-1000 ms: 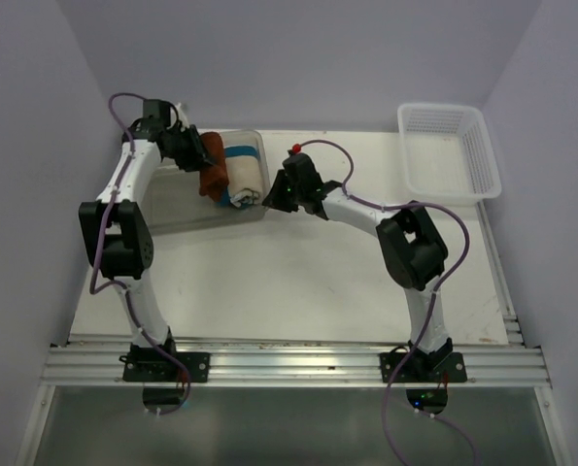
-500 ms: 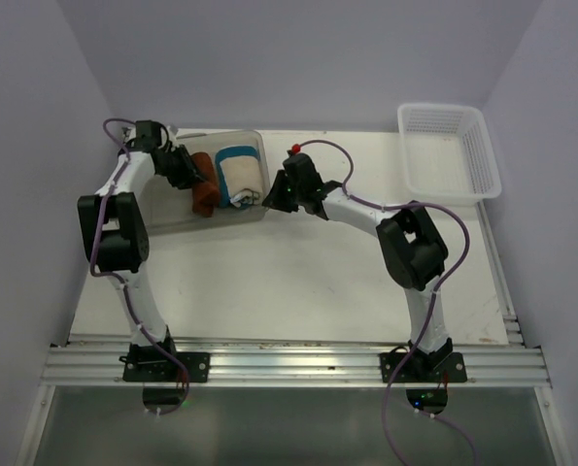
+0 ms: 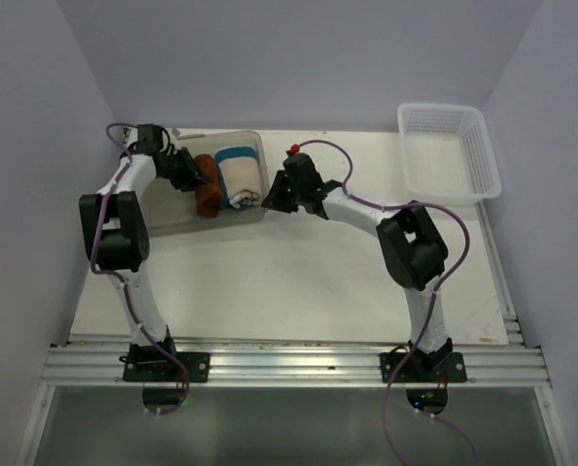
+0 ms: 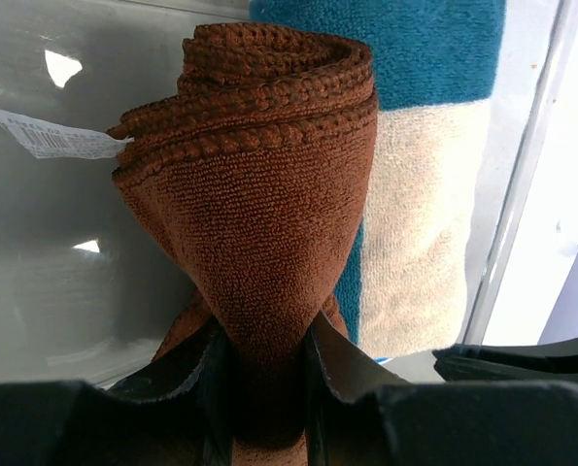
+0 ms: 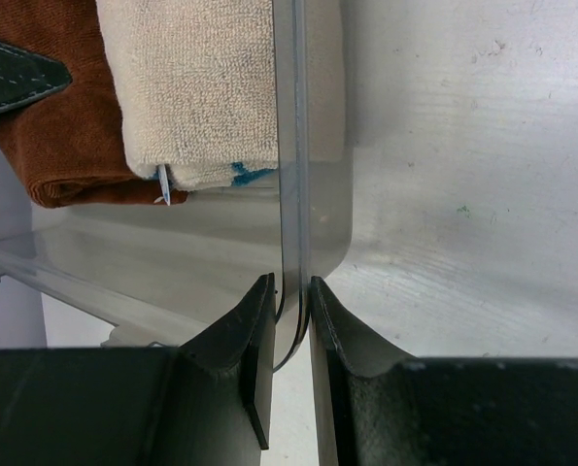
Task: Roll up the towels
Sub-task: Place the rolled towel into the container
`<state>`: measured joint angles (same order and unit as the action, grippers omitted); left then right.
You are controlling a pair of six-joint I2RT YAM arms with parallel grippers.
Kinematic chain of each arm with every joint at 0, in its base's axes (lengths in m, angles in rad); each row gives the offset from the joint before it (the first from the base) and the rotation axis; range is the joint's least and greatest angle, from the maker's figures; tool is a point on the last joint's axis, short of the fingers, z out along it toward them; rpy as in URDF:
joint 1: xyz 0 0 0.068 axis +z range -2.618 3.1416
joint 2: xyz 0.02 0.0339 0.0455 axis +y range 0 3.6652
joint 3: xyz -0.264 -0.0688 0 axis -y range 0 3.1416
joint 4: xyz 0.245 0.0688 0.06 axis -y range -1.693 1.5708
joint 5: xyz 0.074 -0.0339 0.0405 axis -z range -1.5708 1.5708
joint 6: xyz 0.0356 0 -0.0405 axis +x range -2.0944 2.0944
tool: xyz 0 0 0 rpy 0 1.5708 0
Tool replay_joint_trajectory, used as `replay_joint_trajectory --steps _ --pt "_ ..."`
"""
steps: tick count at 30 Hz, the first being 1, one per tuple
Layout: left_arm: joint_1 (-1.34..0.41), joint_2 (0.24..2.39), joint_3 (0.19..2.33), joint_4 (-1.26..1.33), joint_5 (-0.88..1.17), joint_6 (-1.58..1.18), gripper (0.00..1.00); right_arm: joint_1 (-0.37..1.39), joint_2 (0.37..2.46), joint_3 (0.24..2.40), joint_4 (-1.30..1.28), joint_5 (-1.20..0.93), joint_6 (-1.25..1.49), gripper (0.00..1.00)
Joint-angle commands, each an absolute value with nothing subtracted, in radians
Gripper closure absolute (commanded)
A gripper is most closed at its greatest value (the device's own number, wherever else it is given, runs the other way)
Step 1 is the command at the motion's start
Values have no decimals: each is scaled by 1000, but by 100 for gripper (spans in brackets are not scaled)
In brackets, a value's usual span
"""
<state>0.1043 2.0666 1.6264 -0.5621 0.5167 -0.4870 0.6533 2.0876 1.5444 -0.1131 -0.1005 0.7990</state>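
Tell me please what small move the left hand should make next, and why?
Probably open the left hand and let go. It pinches the rolled brown towel, which seems to lie already inside the clear bin, beside the rolled cream towel. The right hand grips the bin wall, steadying it.

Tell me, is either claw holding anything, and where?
Left gripper pinches the brown towel around its middle; right gripper clamps the clear bin by its wall.

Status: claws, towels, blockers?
Left claw shut on rolled brown towel, inside clear bin. Right claw pinching bin wall. Cream towel alongside. No obstruction.
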Motion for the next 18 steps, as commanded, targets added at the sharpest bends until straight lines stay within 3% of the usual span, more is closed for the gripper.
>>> replay_joint_trajectory --steps 1,14,18 --pt "109 2117 1647 -552 500 -460 100 658 2097 1572 -156 -143 752 80" --pt "107 2174 1698 -660 307 -391 100 658 2111 1565 -158 -160 753 80" --pt "95 2195 1735 -690 269 -379 87 657 2114 1559 -155 -158 759 80"
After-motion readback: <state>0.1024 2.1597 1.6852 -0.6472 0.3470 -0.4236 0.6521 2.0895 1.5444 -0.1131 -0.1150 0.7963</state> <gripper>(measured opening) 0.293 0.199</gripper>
